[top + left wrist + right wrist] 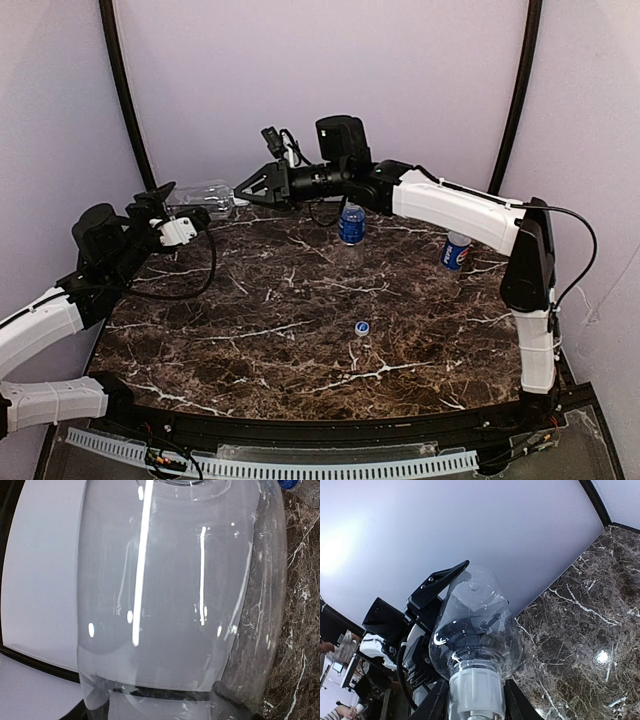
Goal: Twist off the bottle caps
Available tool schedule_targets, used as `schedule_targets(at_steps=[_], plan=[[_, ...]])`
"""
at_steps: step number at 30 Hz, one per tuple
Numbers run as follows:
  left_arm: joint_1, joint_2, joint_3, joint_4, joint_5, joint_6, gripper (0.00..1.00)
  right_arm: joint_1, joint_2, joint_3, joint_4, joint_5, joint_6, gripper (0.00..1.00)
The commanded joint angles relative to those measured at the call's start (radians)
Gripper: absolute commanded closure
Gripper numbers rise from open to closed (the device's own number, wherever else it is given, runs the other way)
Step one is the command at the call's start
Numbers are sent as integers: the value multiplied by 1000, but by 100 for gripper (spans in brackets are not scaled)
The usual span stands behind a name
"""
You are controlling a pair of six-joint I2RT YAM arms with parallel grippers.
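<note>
The unlabelled bottle is held clear of the worktop at its rear left corner. Its long axis lies roughly level and runs from the left tool across to the right tool. The left tool is part-open and clamped on the bottle's body toward the base end. The neck and white cap point straight at the right tool, which is therefore the nearer one for turning. In the right wrist view the right tool's jaws are narrowed onto the cap, one finger against each side. The right arm reaches far out across the rear of the worktop, wrist in line with the bottle's axis, so the coming move appears to be a wrist roll about that axis.
</note>
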Motion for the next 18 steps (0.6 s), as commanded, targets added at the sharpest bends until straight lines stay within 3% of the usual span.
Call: schedule_targets(at_steps=[1,3,6,7,11,14,18], plan=[[-4,-1,4,17,-11,-7,52,5,0,1,21,-33,-10,69],[-4,-1,4,16,-14,-7,52,5,9,14,12,-44,-11,73],[-4,-1,7,11,-10,-12,53,6,22,40,-10,-69,-32,97],[-4,-1,11,3,-4,-25,53,7,24,47,-11,-88,-47,100],[-4,-6,68,-160,59,-150,53,30,3,68,-59,-124,-234,100],[-4,-11,139,-423,170,-289,53,68,-48,40,-154,-55,-529,100],[-4,-18,189,-615,373,-404,56,121,-118,-33,-210,-3,-849,100]])
